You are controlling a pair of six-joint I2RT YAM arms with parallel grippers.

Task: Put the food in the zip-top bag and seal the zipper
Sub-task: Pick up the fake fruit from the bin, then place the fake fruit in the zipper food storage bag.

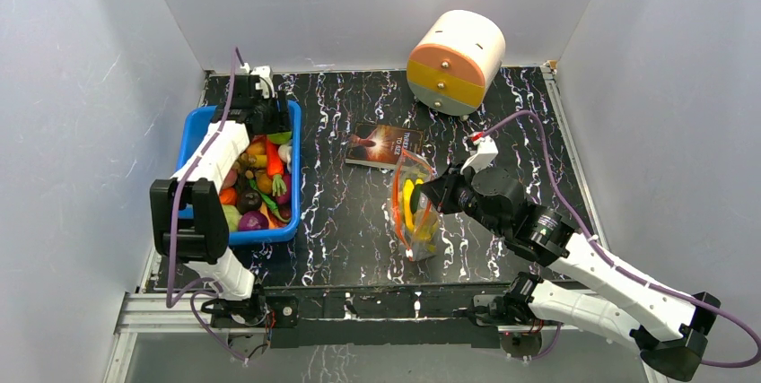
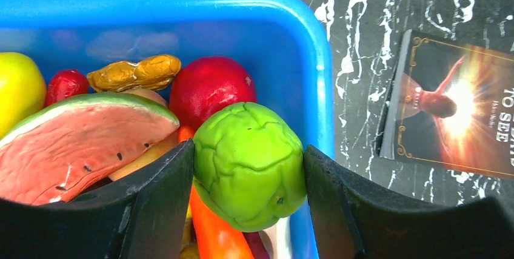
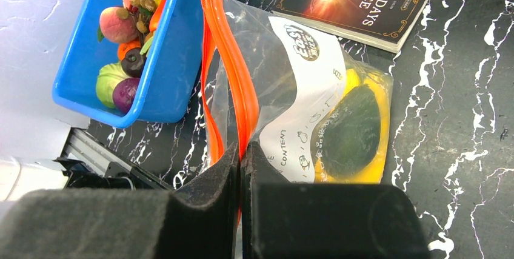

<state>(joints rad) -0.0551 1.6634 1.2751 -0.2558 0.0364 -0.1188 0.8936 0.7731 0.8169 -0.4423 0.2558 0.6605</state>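
My left gripper (image 2: 248, 168) is shut on a bumpy green toy vegetable (image 2: 250, 165) over the far right corner of the blue bin (image 2: 303, 34); it also shows in the top view (image 1: 269, 114). Under it lie more food: a watermelon slice (image 2: 79, 141), a red fruit (image 2: 209, 86), a peanut (image 2: 134, 72) and an orange carrot (image 2: 212, 228). My right gripper (image 3: 241, 159) is shut on one orange lip of the zipper (image 3: 239, 89) and holds the clear zip-top bag (image 3: 315, 107) mouth open. A dark green oval piece and yellow pieces lie inside the bag (image 1: 415, 208).
A book (image 1: 384, 145) lies behind the bag, also in the right wrist view (image 3: 363, 1). A round cream drawer unit (image 1: 455, 60) with orange and yellow drawers stands at the back. The blue bin (image 1: 190, 136) sits at the left by the wall.
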